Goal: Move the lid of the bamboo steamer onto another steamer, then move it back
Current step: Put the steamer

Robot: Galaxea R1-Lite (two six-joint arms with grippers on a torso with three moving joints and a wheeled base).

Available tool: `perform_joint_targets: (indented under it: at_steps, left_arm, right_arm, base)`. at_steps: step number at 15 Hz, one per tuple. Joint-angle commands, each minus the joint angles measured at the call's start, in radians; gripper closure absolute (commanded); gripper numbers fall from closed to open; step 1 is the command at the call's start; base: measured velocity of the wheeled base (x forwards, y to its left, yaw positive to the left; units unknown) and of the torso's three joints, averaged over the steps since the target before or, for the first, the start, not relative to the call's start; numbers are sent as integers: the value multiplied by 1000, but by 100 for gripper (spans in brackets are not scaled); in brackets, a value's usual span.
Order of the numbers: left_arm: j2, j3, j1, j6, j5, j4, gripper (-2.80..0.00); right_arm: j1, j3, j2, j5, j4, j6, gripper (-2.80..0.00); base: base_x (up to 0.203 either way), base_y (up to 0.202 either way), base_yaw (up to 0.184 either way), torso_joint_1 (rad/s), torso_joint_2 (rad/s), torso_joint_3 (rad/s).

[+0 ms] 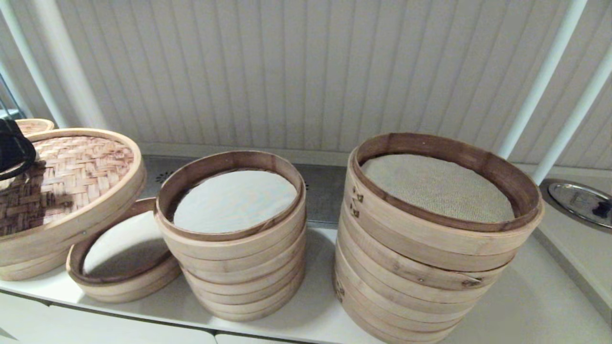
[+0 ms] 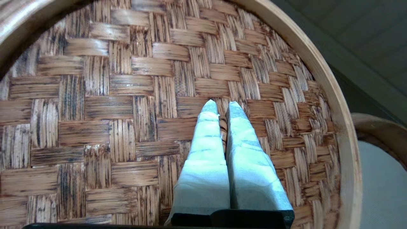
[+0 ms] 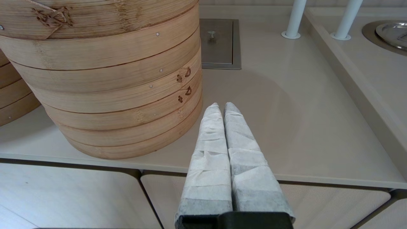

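Note:
The bamboo steamer lid point(image 1: 81, 177) has a brown basket-weave top and a pale rim band. It hangs tilted at the far left of the head view. Its right edge overhangs the shallow single steamer point(image 1: 129, 285), which has a dark inner rim and a white liner. My left gripper point(image 2: 222, 106) is shut on the lid's small loop knob point(image 2: 223, 127), which shows between the wrapped fingers. Only the black wrist point(image 1: 14, 148) of that arm shows in the head view. My right gripper point(image 3: 222, 105) is shut on nothing, low at the counter's front edge beside the widest stack.
A multi-tier stack with a white liner point(image 1: 229, 248) stands in the middle. The widest stack with a grey mesh liner point(image 1: 430, 267) stands on the right. Another steamer body point(image 1: 28, 267) sits under the lid. A paler lid point(image 1: 31, 125) lies far back left, and a metal dish point(image 1: 578, 198) far right.

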Motion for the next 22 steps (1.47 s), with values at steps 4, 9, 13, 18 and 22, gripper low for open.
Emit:
perform_joint_targets:
  at_steps: [4, 9, 13, 18, 22]
  left_arm:
    - [45, 25, 63, -3, -8, -24, 0]
    - [97, 80, 86, -1, -83, -77, 0]
    - [116, 89, 86, 0, -85, -95, 0]
    - [174, 80, 86, 6, -85, -114, 0]
    - [244, 84, 81, 30, -106, -151, 0]
  right_arm:
    - [0, 3, 0, 0, -1, 0, 0]
    - [0, 3, 0, 0, 0, 0, 0]
    - [0, 3, 0, 0, -1, 0, 0]
    - [1, 3, 0, 0, -1, 0, 0]
    - [0, 3, 0, 0, -1, 0, 0]
  base:
    - [0, 0, 0, 0, 0, 0]
    - [0, 0, 0, 0, 0, 0]
    - [0, 0, 0, 0, 0, 0]
    - [0, 0, 0, 0, 0, 0]
    - [0, 0, 0, 0, 0, 0]
